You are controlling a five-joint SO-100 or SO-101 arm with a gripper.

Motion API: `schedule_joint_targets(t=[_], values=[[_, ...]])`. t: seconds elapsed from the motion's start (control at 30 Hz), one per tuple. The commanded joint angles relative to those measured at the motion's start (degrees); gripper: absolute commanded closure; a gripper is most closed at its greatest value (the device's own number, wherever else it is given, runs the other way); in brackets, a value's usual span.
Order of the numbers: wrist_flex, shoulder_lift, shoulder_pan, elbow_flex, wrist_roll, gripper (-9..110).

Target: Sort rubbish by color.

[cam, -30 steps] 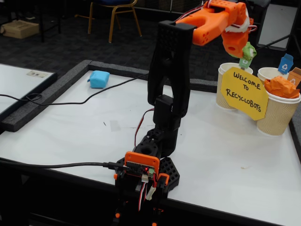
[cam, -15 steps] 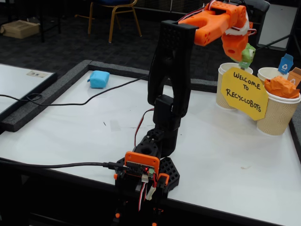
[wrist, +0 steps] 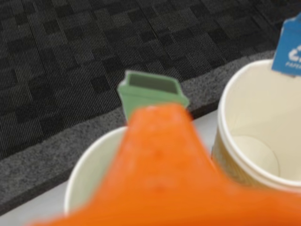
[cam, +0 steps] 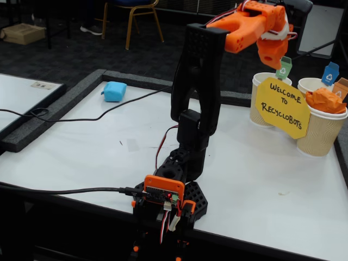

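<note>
While the claw hangs empty over the cups, blue wad lies far left

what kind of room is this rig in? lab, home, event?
Probably a demo stand in an office or event room: a yellow "Welcome to Recyclobots" sign fronts paper cups, with dark carpet tiles and a metal-framed chair behind the white table.
</note>
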Motion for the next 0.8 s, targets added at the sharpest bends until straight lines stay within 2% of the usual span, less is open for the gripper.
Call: schedule_joint_targets(t=[0.0,0.33,0.77], values=[[3.34,4.57,0.18,-10.11,-0.79,94],[16.52,23.73,-6.24,-1.14,-1.41,101],[17.23,53.79,-18.11,28.92,-1.49,101]])
